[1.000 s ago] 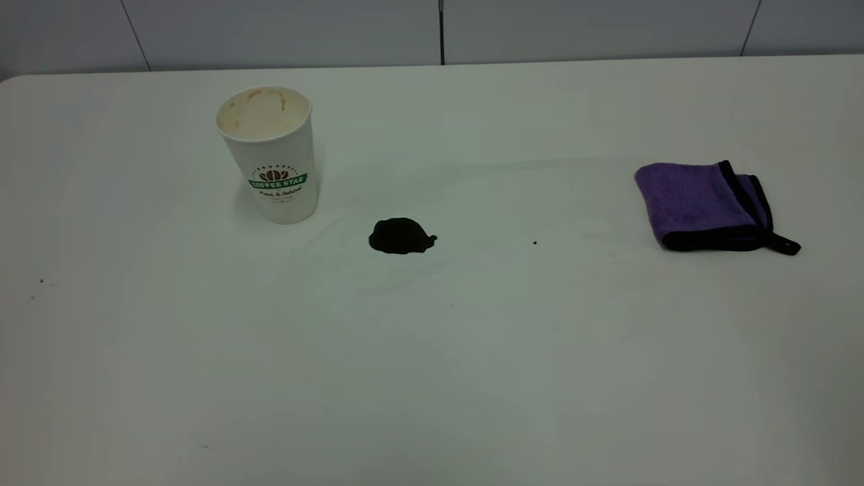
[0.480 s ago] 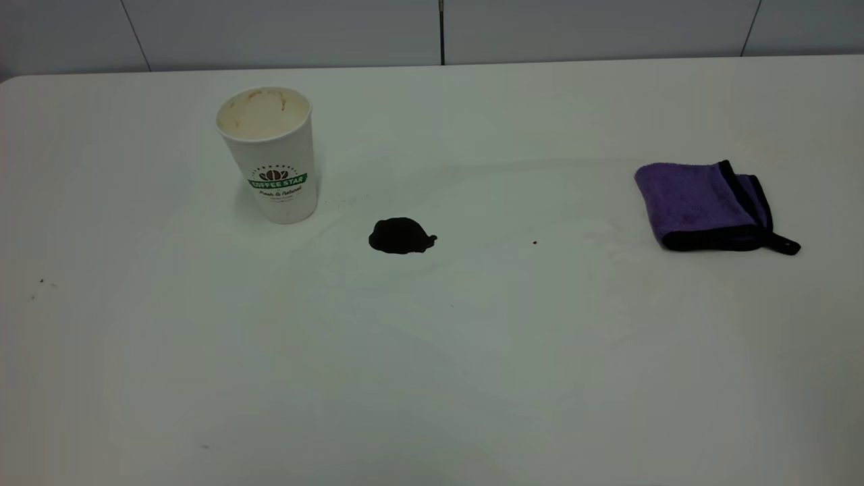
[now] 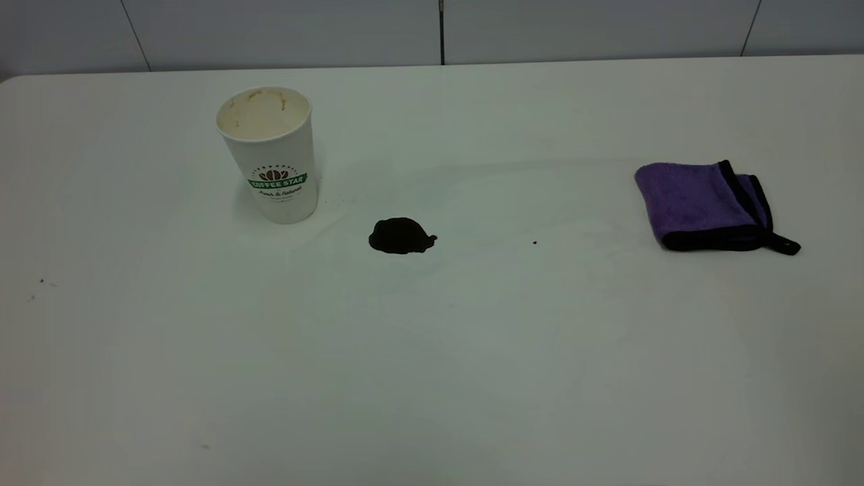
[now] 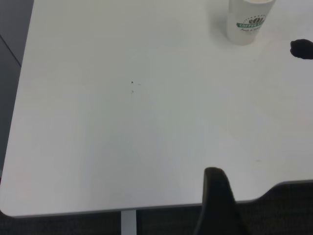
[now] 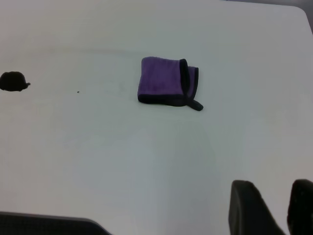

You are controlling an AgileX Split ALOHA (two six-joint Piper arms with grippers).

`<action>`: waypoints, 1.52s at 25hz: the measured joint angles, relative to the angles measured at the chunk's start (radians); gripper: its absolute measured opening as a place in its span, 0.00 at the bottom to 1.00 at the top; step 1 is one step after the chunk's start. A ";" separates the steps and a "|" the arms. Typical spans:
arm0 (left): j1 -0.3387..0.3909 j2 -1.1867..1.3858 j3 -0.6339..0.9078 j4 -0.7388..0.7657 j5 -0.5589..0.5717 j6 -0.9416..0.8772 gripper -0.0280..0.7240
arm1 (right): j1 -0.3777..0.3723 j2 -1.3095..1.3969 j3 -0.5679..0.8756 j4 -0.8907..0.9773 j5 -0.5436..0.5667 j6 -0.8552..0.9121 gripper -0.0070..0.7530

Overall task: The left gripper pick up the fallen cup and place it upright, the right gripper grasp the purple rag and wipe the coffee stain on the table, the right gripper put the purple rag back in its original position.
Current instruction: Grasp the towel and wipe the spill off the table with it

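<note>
The cup (image 3: 270,152) stands upright on the table (image 3: 432,351) at the back left, mouth up, logo facing the camera; it also shows in the left wrist view (image 4: 247,22). The coffee stain (image 3: 401,236) lies just right of it, untouched. The purple rag (image 3: 705,204) lies folded at the right, also seen in the right wrist view (image 5: 166,82). Neither gripper shows in the exterior view. Of my left gripper only one finger (image 4: 216,196) shows, near the table's edge, far from the cup. My right gripper (image 5: 273,191) hangs empty, far short of the rag, fingers slightly apart.
Tiny dark specks lie on the table at the left (image 3: 42,281) and between stain and rag (image 3: 534,242). A grey panelled wall (image 3: 432,30) runs behind the table's far edge. The table's near edge and a rounded corner (image 4: 10,208) show in the left wrist view.
</note>
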 joint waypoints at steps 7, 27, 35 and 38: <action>0.000 0.000 0.000 0.000 0.000 0.000 0.70 | 0.000 0.000 0.000 0.000 0.000 0.000 0.32; 0.000 0.000 0.000 0.000 0.000 -0.003 0.70 | 0.000 0.753 -0.153 -0.060 -0.275 0.052 0.80; 0.000 0.000 0.000 0.000 0.000 -0.005 0.70 | 0.000 1.389 -0.280 -0.007 -0.576 0.045 0.97; 0.000 0.000 0.000 0.000 0.000 -0.005 0.70 | 0.000 1.638 -0.380 0.000 -0.630 0.025 0.97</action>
